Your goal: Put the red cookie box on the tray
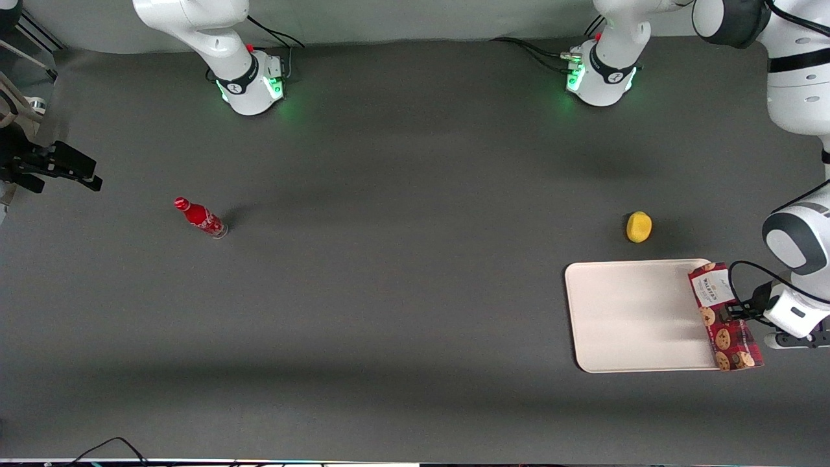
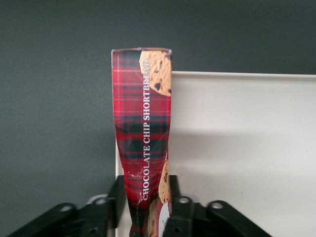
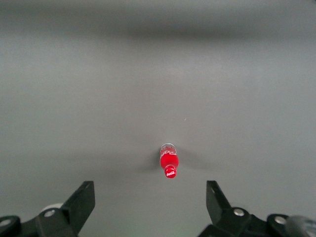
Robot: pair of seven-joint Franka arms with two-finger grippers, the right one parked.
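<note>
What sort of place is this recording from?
Likely a robot lab bench: a dark mat with arm bases bolted on, the gripper holding a cookie box at a tray.

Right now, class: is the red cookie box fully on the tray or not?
Not fully. The red cookie box, pinched in the shut gripper, straddles the tray edge, partly over the table.
</note>
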